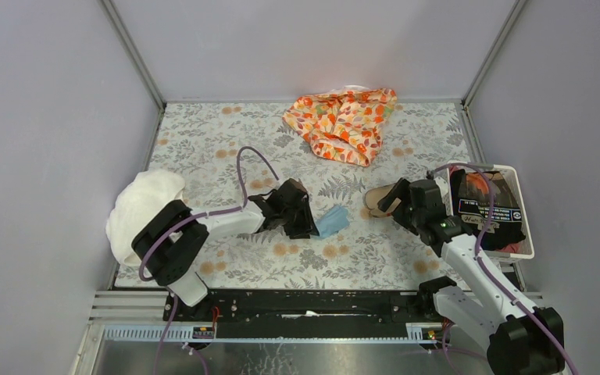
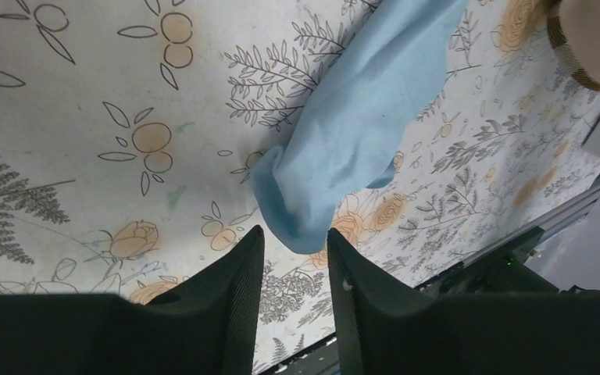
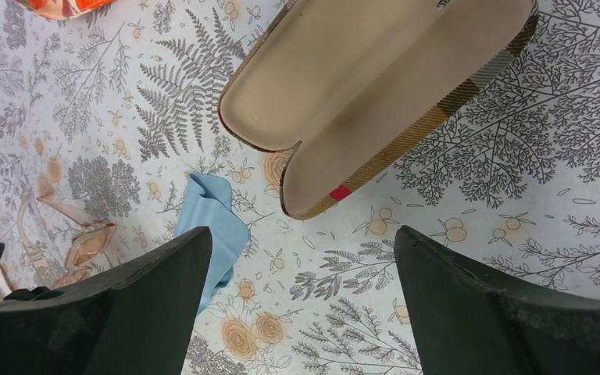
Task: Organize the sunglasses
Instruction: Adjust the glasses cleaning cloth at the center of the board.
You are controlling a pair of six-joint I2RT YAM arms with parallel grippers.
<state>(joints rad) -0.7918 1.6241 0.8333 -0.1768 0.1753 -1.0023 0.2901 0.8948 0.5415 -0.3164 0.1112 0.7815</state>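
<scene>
The sunglasses [image 3: 86,246], thin orange-pink frame with pale lenses, lie at the left edge of the right wrist view, beyond the blue cloth [image 3: 212,226]. In the top view they are hidden by the left arm. My left gripper [image 2: 295,231] is low over the table, its jaws a narrow gap apart. The near corner of the blue cloth [image 2: 359,117] reaches just between its tips without being pinched. The brown plaid case [image 3: 375,94] lies open, cream inside up. My right gripper [image 3: 301,242] hovers just short of it, jaws wide and empty.
An orange floral cloth [image 1: 344,121] lies at the back middle of the patterned table. A white basket [image 1: 520,205] with dark items stands at the right edge. A white towel [image 1: 141,205] sits at the left. The case [image 1: 373,195] lies between cloth [image 1: 333,221] and basket.
</scene>
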